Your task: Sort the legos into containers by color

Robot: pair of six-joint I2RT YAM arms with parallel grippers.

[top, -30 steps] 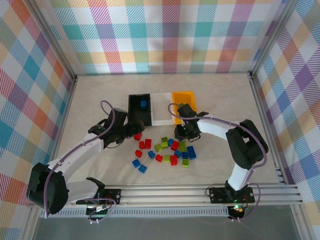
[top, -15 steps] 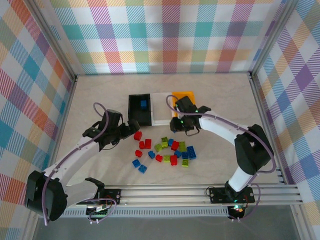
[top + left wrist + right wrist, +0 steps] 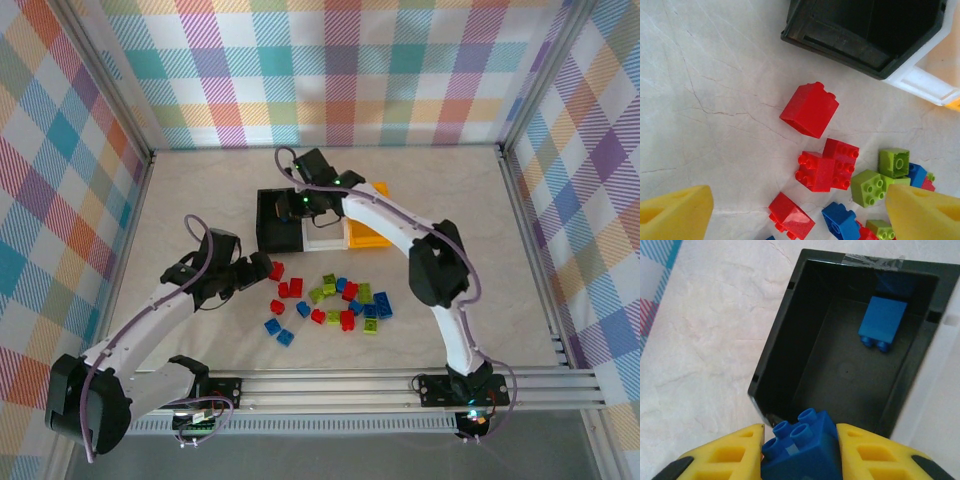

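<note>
**Blue brick gripped over the black bin**

Nearest the arm bases, loose red, blue and lime-green studded plastic bricks (image 3: pixel 330 300) lie scattered on the pale marbled surface (image 3: pixel 190 200). At the pile's left edge, the left fingers (image 3: pixel 675 215) stand wide apart and empty above a tilted red plastic brick (image 3: pixel 809 109). Beyond them sits a joined row: a black rectangular plastic bin (image 3: pixel 775 365), a white plastic bin (image 3: pixel 322 238) and an orange-yellow plastic bin (image 3: pixel 365 237). The right fingers (image 3: pixel 730 455) clamp a blue studded plastic brick (image 3: pixel 800 447) over the black bin's rim. A second blue brick (image 3: pixel 882 320) lies inside that bin.
</note>
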